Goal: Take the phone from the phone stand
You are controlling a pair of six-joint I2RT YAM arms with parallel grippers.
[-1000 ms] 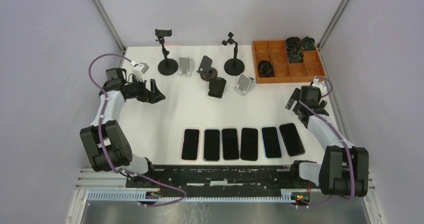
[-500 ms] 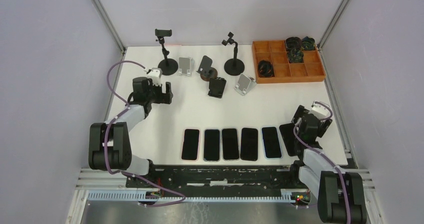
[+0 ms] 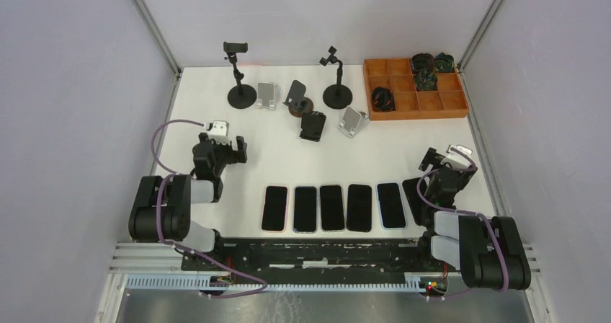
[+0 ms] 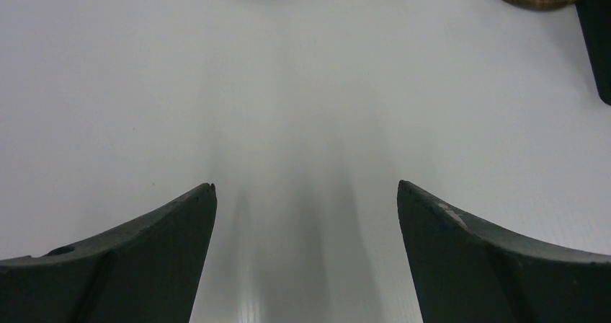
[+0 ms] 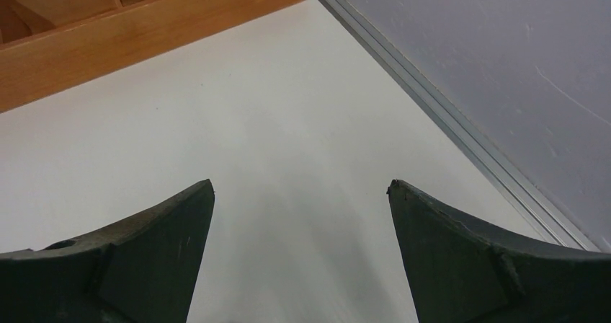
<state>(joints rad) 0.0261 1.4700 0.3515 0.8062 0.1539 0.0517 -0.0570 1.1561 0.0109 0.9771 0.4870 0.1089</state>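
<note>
So the white table (image 3: 389,157) is the biggest thing here, both arms folded low over it. The orange tray (image 3: 425,114) with its compartments sits well ahead of the right claw (image 5: 300,182), off to its left side. Six phones (image 3: 333,208) lie flat in a row between the two claws, a bit closer to the arm bases, and the right-end one is partly hidden behind the right arm. The phone stands (image 3: 241,96) are lined up well ahead of the left claw (image 4: 304,186): two tall black ones, two small silver ones, one with a wooden base and a small black one. Both claws are spread wide with only bare table between the fingers, holding nothing.
</note>
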